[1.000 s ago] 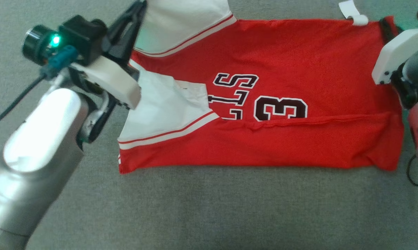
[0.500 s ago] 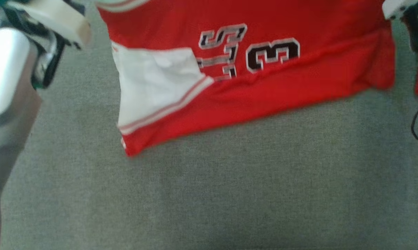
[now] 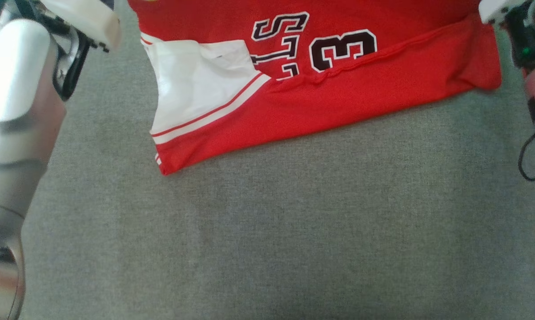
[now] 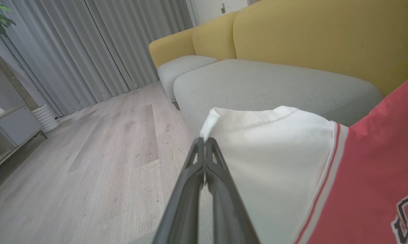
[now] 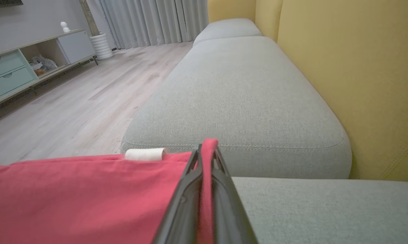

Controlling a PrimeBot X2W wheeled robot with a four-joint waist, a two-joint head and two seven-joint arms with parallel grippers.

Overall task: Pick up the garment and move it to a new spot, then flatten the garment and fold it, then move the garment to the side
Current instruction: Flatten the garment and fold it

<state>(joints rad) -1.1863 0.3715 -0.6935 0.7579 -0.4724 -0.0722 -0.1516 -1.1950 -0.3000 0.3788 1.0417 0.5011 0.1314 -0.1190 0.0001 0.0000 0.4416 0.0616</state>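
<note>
- garment point(image 3: 338, 89): red jersey, white shoulder panels, black lettering; its near edge lies on the grey seat cushion point(image 3: 294, 249), skewed, with the left corner nearer the robot than the right; the far part runs off the top of the head view
- a crease runs along the jersey parallel to the near edge; the strip below it looks doubled over, though I cannot tell how many layers there are
- left gripper point(image 4: 204, 141): raised above the cushion at the white-panel end; fingers point(image 4: 187, 200) pressed together, pinching a corner of white cloth at the very tips; the corner pokes out just past them
- right gripper point(image 5: 205, 149): at the opposite end; fingers point(image 5: 181, 206) closed on a fold of red hem, which runs up between them and curls over the tips; a small white label roll point(image 5: 145, 154) sits on the same edge just beside the pinch
- reading: one pinch at each end of the far edge holds that edge taut and level, so the cloth hangs as a sheet rather than bunching; the trailing edge on the cushion probably acts as the anchor for laying it flat or folding it over
- surroundings: yellow backrest point(image 5: 360, 84) behind the cushion; wood floor point(image 4: 105, 152) to the side
</note>
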